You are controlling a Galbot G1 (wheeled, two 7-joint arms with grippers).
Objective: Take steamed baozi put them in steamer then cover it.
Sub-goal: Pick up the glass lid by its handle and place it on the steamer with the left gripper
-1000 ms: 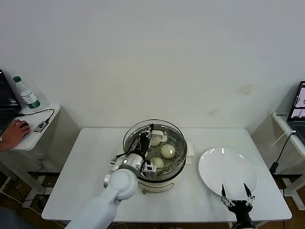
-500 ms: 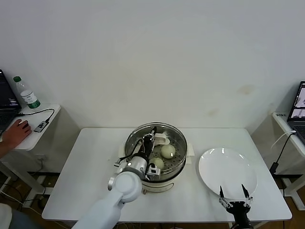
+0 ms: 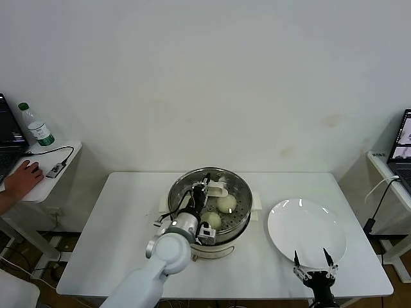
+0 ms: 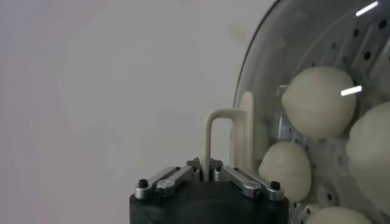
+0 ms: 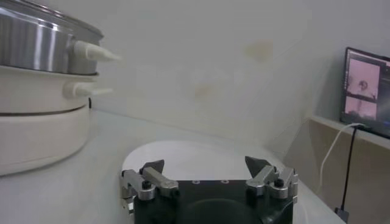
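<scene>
The steamer (image 3: 218,248) stands mid-table, a steel pot on a cream-white base. The glass cover (image 3: 235,187) lies level on its rim. My left gripper (image 3: 204,188) is shut on the cover's cream-white bar handle (image 3: 218,187); the left wrist view shows the gripper (image 4: 205,165) pinching the handle (image 4: 228,131). Several baozi show through the glass (image 3: 226,203), also in the left wrist view (image 4: 319,101). My right gripper (image 3: 310,260) is open and empty at the plate's near edge, also in the right wrist view (image 5: 204,164).
An empty white plate (image 3: 307,232) lies right of the steamer, also in the right wrist view (image 5: 195,151), where the steamer (image 5: 36,131) stands farther off. A side table on the left holds a bottle (image 3: 37,128) and a person's hand (image 3: 19,179). A laptop (image 3: 403,144) is at the far right.
The cover came down from a raised, tilted pose to rest level on the steamer, my left gripper still on its handle. My right gripper drew back slightly toward the table's front edge.
</scene>
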